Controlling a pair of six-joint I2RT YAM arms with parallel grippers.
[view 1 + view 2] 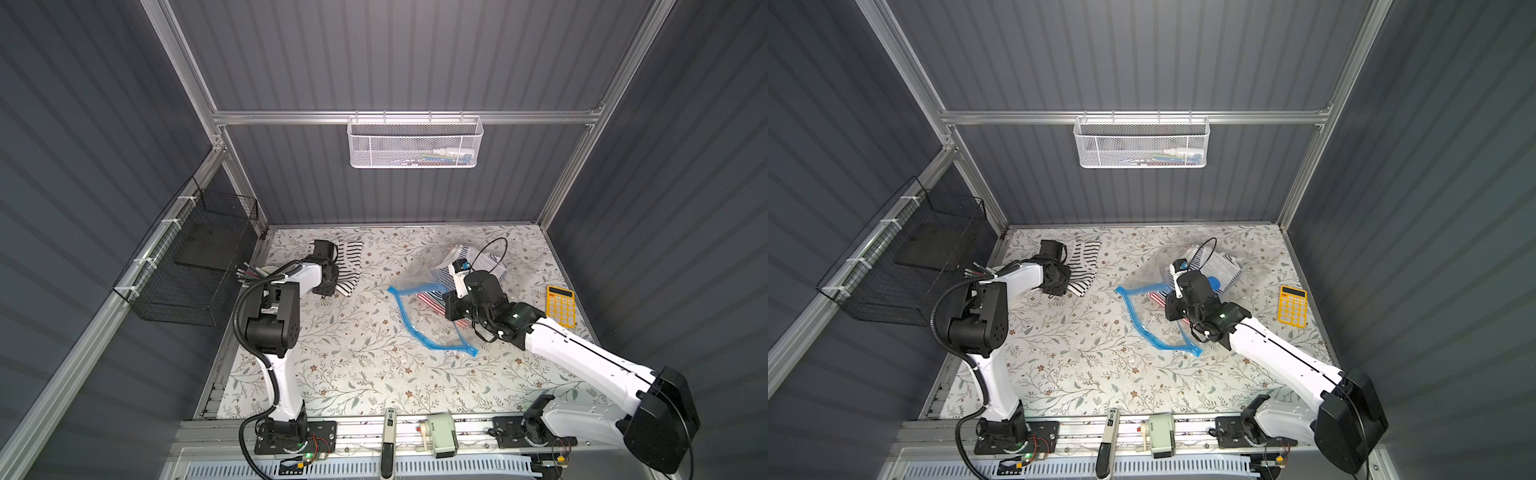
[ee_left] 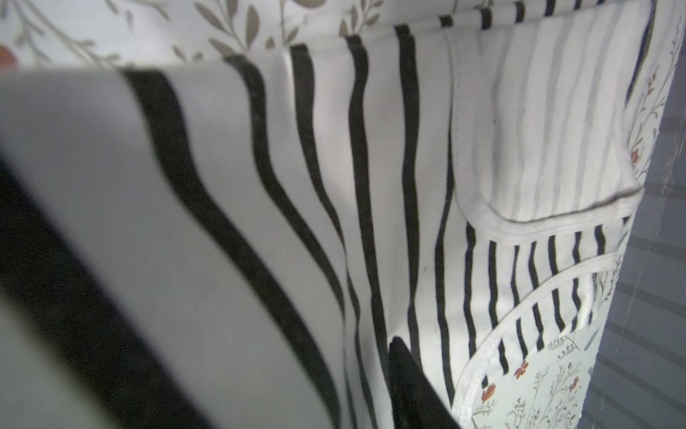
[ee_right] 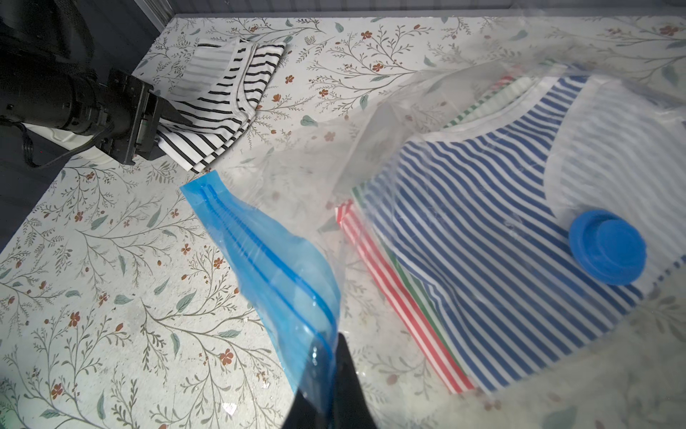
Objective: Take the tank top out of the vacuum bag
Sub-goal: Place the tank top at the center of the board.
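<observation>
A black-and-white striped tank top [image 1: 349, 266] [image 3: 222, 96] lies folded on the table at the far left, outside the bag. My left gripper [image 1: 329, 286] stands over its near edge. In the left wrist view one black finger [image 2: 408, 386] stands off to the side, and cloth [image 2: 371, 185] hides the other. The clear vacuum bag [image 1: 424, 266] [image 3: 408, 130] lies to the right with blue-striped [image 3: 482, 241], green-striped and red-striped [image 3: 389, 289] tops inside, under its blue valve cap [image 3: 607, 247]. My right gripper [image 3: 328, 375] [image 1: 449, 313] is shut on the blue zip strip [image 3: 267, 252], holding that lip up.
A yellow calculator [image 1: 560, 305] lies near the table's right edge. A black wire basket [image 1: 187, 266] hangs on the left wall and a white mesh basket [image 1: 415, 143] on the back rail. Small devices [image 1: 442, 434] sit on the front rail.
</observation>
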